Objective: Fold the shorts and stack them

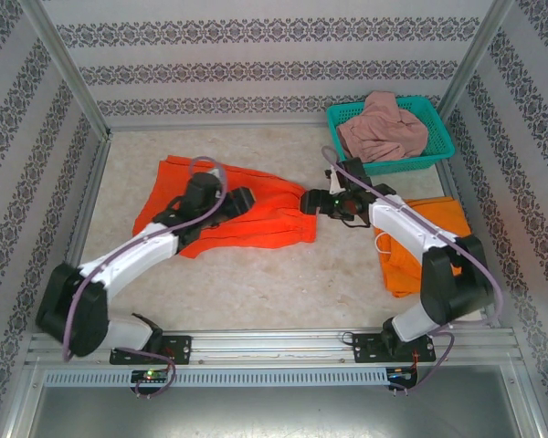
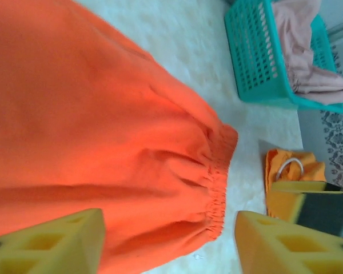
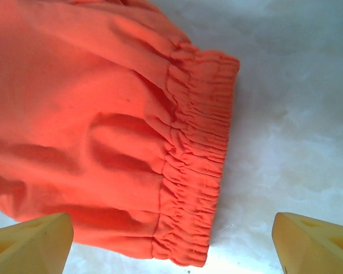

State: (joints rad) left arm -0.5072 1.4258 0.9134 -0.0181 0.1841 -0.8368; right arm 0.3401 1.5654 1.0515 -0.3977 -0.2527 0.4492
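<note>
The red-orange shorts point(image 1: 274, 219) lie spread at mid-table, waistband to the right. The left gripper point(image 1: 247, 197) hangs over them, jaws apart, holding nothing. The right gripper point(image 1: 313, 202) stands wide open at the waistband's edge, also empty. Orange shorts point(image 1: 438, 219) lie folded at the right, and pink shorts point(image 1: 384, 128) sit in the far-right basket point(image 1: 411, 166).

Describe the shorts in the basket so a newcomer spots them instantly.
On the table, go to the far right corner: a teal basket. The pink shorts lie crumpled inside it. The spread orange shorts and the folded orange shorts both lie on the tabletop.
</note>
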